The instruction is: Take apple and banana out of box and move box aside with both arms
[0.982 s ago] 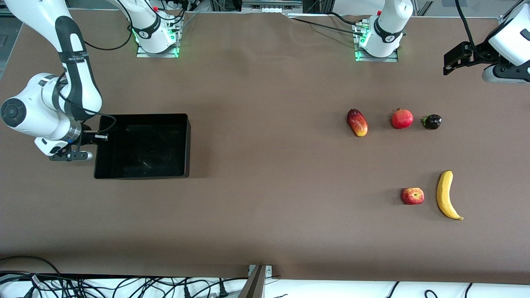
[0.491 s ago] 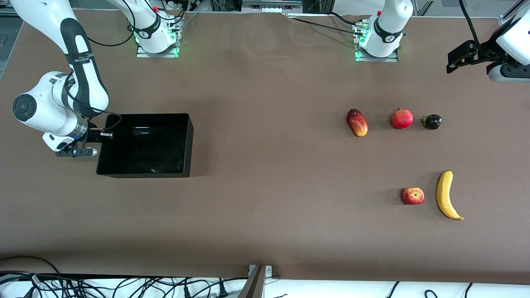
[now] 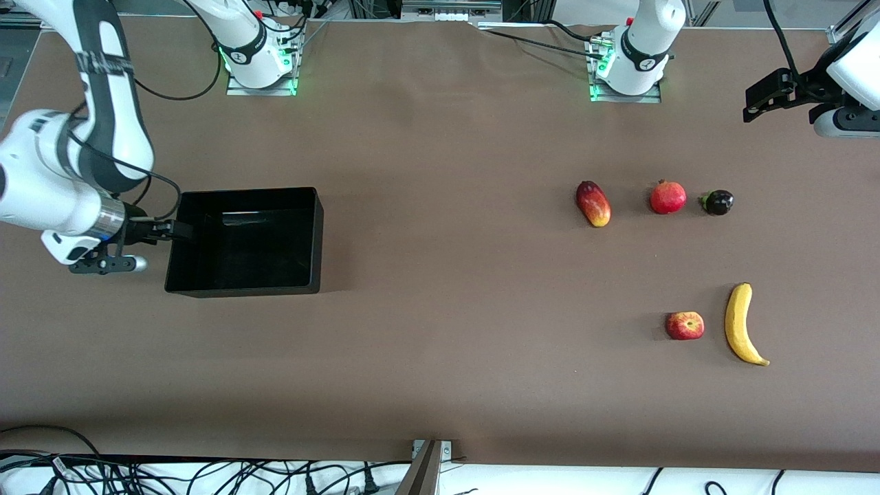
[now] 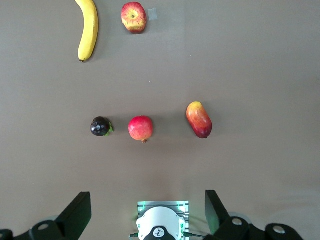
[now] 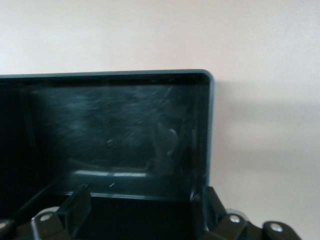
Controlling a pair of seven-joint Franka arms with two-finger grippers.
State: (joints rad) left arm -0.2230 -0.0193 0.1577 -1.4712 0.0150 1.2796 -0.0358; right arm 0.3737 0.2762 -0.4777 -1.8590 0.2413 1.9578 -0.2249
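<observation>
Right gripper (image 3: 180,230) open by box (image 3: 275,275) wall at the right arm's end of the table (image 3: 440,385), wide bare brown surface at its 3 o'clock. Box glossy black, shallow, upright walls. Apple (image 3: 685,325), red with yellow patches, just beside curved yellow banana (image 3: 741,324) at the left arm's end. Left gripper (image 4: 148,212) spread wide, waiting high above mango (image 3: 593,203) and pomegranate (image 3: 668,197)

The brown table (image 3: 440,275) fills the front view. At left of centre a black box (image 3: 313,240) sits on it. At right, in the upper row, lie a mango (image 3: 593,203), a pomegranate (image 3: 668,197) and a small dark fruit (image 3: 718,202). Lower right lie an apple (image 3: 685,325) and, just beside it, a banana (image 3: 741,324).
</observation>
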